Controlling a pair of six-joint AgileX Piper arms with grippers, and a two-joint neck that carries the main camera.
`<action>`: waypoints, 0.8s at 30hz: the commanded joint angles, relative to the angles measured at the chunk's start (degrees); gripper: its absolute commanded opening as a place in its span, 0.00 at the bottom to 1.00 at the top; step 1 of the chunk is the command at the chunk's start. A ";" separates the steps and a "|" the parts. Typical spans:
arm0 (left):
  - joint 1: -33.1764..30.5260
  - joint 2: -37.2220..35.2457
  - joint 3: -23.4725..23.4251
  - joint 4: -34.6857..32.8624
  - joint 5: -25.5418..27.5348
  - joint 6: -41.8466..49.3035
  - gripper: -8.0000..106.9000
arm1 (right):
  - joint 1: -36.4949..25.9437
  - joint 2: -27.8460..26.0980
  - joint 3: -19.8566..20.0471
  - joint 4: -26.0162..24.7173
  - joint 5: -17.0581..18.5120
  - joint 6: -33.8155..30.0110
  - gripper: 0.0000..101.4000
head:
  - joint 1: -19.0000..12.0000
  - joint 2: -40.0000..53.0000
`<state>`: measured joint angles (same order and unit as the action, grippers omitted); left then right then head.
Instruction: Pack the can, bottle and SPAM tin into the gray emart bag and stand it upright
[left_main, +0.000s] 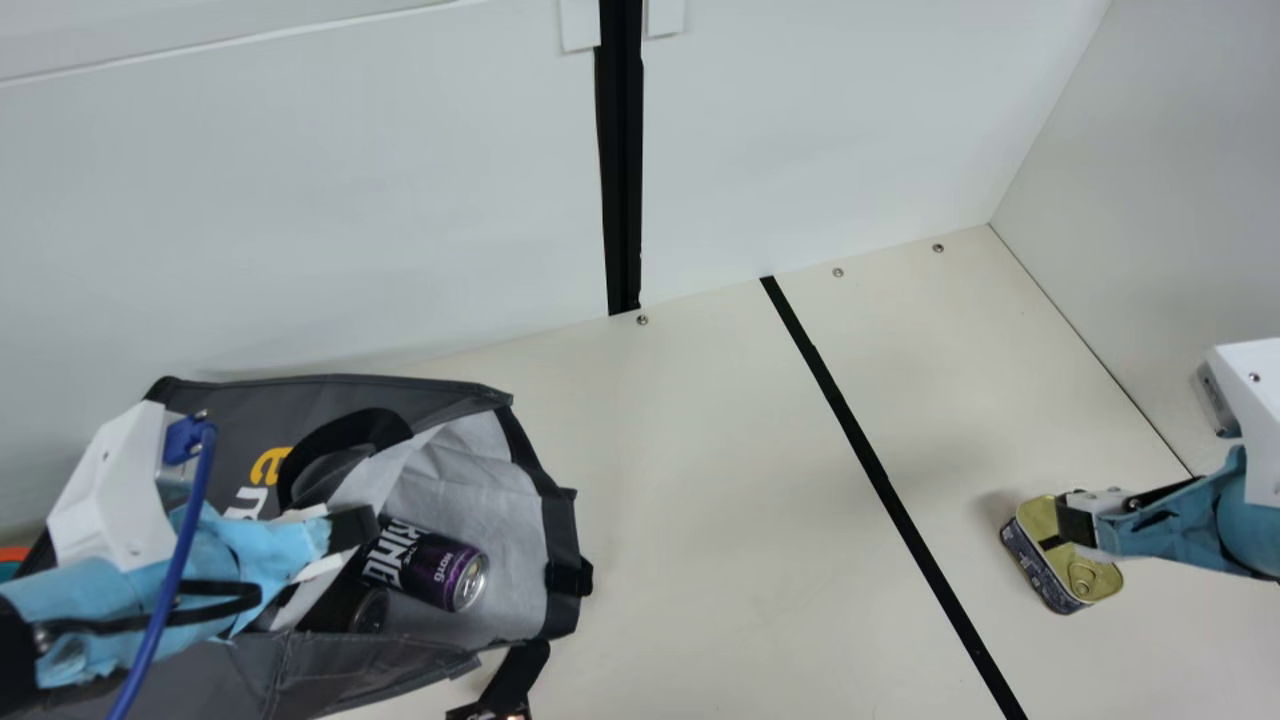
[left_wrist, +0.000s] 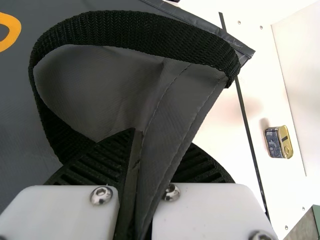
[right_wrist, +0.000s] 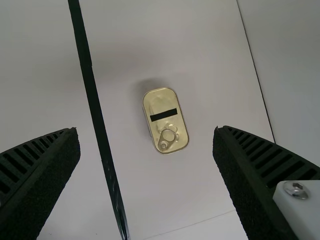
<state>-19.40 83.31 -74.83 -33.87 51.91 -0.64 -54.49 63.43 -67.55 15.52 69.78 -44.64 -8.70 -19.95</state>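
The SPAM tin (left_main: 1062, 562) lies on the table (left_main: 700, 500), its gold lid up, with a pull ring (right_wrist: 168, 136) near one end and a short black strip (right_wrist: 164, 114) across it. In the main view it is to the right of the long black line (left_main: 880, 475). The right gripper (left_main: 1076, 520) is over the tin, its ribbed fingers spread wide; the right wrist view shows the tin between them, with space on both sides.

Well apart, at the main view's left, the gray emart bag (left_main: 390, 665) lies on its side, mouth toward the view's right. The purple can (left_main: 430, 568) lies inside, against the pale lining (left_main: 460, 490), just beside a dark round-ended container (left_main: 350, 608). The left gripper (left_main: 350, 530) has its fingers closed on a fold of the bag's gray fabric, and a black webbing handle (left_main: 340, 432) loops near them. White panels (left_main: 300, 200) stand behind the table, a black vertical strip (left_main: 622, 160) between them.
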 joint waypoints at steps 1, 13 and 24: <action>0.00 0.00 0.00 0.00 0.00 0.00 0.00 | -0.66 0.80 0.24 0.47 0.12 -2.33 0.94 | -1.30 -0.05; 0.00 0.00 0.00 0.00 0.00 0.00 0.00 | -4.35 5.65 2.25 3.65 0.12 -11.46 0.94 | -1.30 -0.05; 0.00 0.00 0.00 0.00 0.00 0.00 0.00 | -6.89 9.87 3.61 4.22 0.12 -18.84 0.94 | -1.30 -0.05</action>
<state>-19.40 83.31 -74.83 -33.87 51.91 -0.64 -61.21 73.01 -64.03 19.75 69.76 -62.76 -8.70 -19.95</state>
